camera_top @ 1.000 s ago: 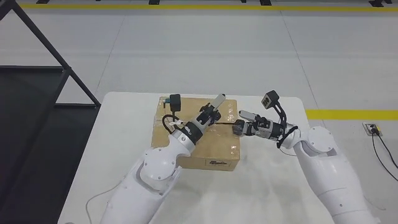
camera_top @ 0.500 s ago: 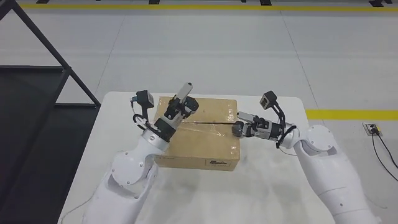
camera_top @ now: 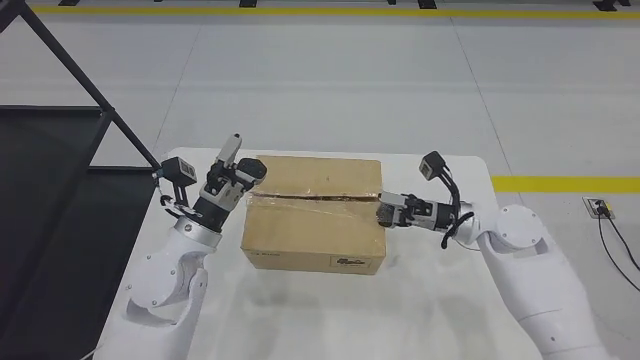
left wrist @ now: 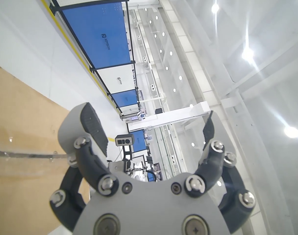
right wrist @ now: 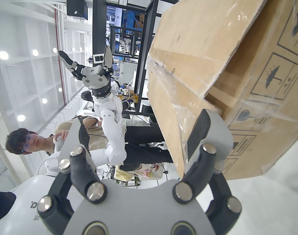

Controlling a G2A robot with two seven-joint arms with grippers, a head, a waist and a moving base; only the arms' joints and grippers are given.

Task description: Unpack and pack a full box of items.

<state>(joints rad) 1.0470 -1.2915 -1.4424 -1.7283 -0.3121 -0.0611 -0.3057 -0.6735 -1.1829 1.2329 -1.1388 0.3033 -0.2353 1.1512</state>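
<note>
Claws are both gaping, empty: left gripper (left wrist: 150, 121) hovering off the box (camera_top: 315, 225), right gripper (camera_top: 385, 210) sitting at its taped end. Stiff, probably heavy; I'm judging flap edges grippable.

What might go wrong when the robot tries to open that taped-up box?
1. Clear tape covers the seam of the box, so tugging a flap might rip the cardboard instead of opening it.
2. The left gripper and right gripper are both open at the box's ends, gripping nothing. A pull could slide the box across the table, whose far edge is close behind it.
</note>
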